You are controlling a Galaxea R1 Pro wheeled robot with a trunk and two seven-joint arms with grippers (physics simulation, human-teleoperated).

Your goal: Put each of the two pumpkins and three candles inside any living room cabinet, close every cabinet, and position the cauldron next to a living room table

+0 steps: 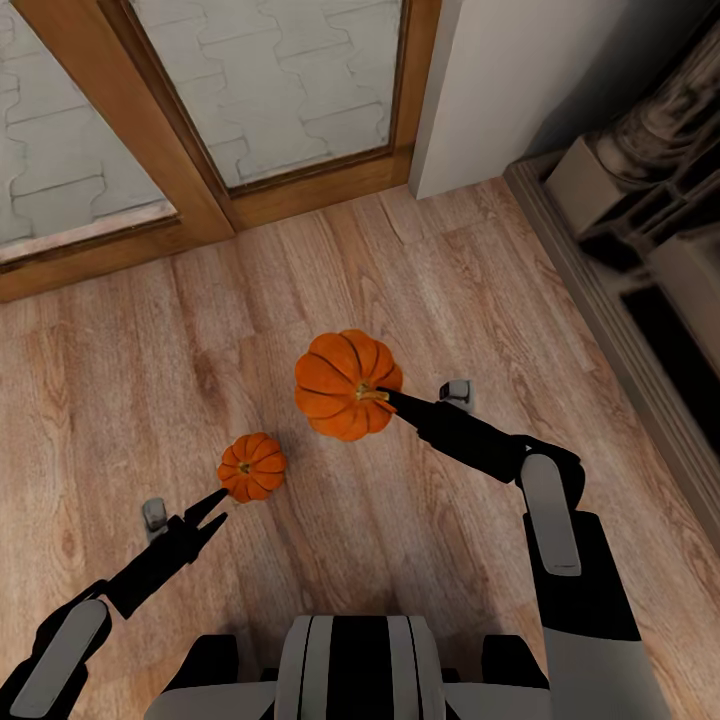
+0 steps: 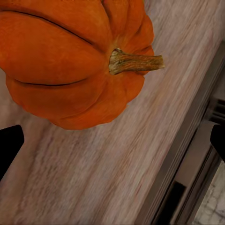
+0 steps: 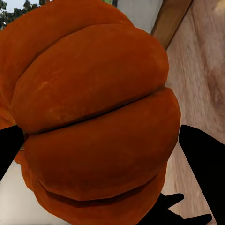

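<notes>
Soft even light, slightly blurry render.

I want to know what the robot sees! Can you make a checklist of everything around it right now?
Surface: wooden floor, bare planks.
Job's things: larger pumpkin held up at the right claw; smaller pumpkin sitting on the floor just ahead of the left claw.
Clutter: nothing seen.
Grippers: right claw shut on the larger pumpkin; left claw open, fingers apart, not touching the smaller pumpkin.
Cables: nothing seen.
Surroundings: wood-framed glass door, white wall, dark stone fireplace to the right.
</notes>
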